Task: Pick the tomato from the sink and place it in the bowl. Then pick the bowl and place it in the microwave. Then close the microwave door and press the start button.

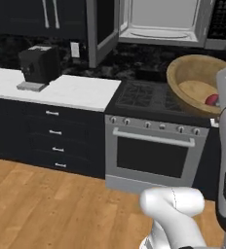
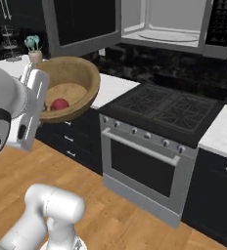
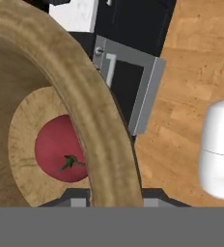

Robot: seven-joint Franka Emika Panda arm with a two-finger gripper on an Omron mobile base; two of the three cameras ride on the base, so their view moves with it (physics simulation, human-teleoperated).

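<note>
My gripper [image 3: 115, 195] is shut on the thick rim of the light brown wooden bowl [image 1: 193, 78] [image 2: 81, 73] [image 3: 85, 106]. The bowl hangs tilted in the air beside the stove. The small red tomato [image 1: 212, 100] [image 2: 59, 104] [image 3: 58, 149] rests in the low part of the bowl. Above the stove, the microwave [image 1: 159, 22] [image 2: 169, 24] shows its light grey interior. Its dark glass door [image 1: 103, 29] [image 2: 83, 24] is swung wide open to the left. The sink is out of view.
A black stove top [image 1: 154, 97] [image 2: 169, 107] over a grey oven [image 1: 151, 155] [image 2: 145, 166] lies under the microwave. A white counter [image 1: 71, 90] to the left carries a black appliance [image 1: 37, 65]. Another white counter [image 2: 223, 127] is right of the stove, with wood floor below.
</note>
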